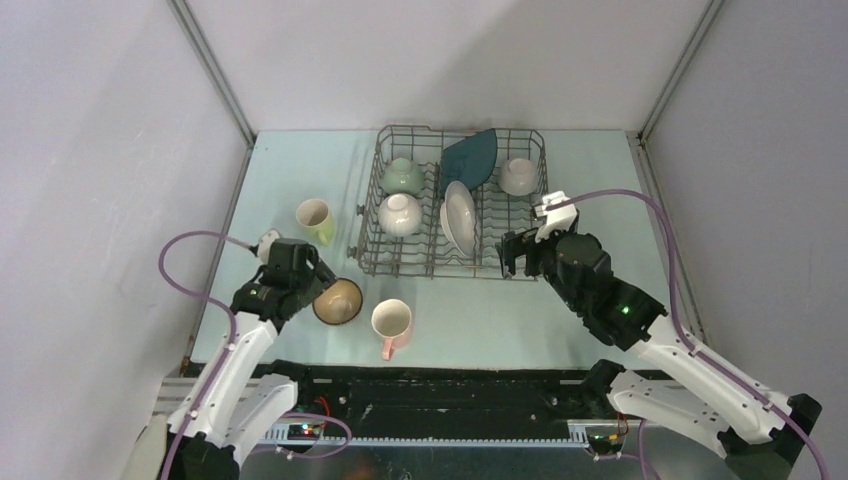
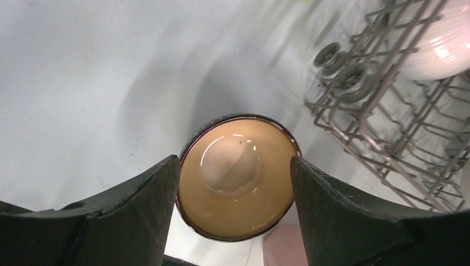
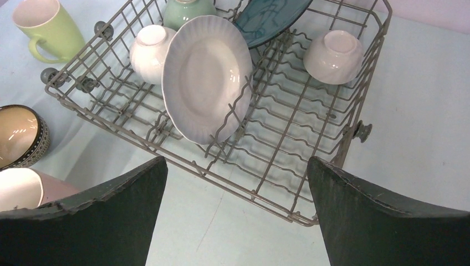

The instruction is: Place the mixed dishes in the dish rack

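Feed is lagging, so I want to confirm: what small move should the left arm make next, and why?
Probably lower the left gripper and close on the brown bowl: its jaws are open on either side of the bowl, which sits upright on the table outside the dish rack.

Pale blue-green worktop [image 1: 290, 170] enclosed by plain grey-white walls [image 1: 430, 60]; seemingly metal posts [image 1: 213, 75] rise at its far corners.
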Controlling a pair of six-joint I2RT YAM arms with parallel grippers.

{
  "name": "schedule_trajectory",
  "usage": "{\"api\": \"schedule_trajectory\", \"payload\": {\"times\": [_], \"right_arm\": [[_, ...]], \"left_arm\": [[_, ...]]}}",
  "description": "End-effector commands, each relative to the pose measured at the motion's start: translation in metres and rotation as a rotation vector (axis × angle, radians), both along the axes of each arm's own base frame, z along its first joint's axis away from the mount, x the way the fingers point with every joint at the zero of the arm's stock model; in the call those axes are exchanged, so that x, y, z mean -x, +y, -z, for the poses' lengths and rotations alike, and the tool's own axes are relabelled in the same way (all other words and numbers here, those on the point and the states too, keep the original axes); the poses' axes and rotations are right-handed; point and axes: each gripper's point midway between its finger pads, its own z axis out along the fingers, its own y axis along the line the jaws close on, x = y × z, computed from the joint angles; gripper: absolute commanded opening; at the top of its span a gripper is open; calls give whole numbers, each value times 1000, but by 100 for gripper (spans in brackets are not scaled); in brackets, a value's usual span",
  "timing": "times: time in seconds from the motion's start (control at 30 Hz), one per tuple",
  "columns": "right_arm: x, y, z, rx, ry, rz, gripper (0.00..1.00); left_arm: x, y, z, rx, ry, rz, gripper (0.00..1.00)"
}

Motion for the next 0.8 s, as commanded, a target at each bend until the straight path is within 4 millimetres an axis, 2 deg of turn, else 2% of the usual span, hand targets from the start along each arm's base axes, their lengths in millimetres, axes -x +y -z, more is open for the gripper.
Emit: {"api": "schedule_trajectory", "payload": {"times": [0.0,0.13,0.53,0.77], "right_arm": [[-4,8,-7,-41,-20,-16,99],[-6,12,-2,-37,-6,-20,100],[-12,20,-4,-37,-22,-50,99],[-12,22,-3,-43,-14,-62,100]], "left_arm": [[-3,17,-37,-82,-66,-20,80],[10,26,-26,-94,-21,-97,80],[7,4,26,15,56,-76,81],[3,-4,43,58,62,-78,71]]}}
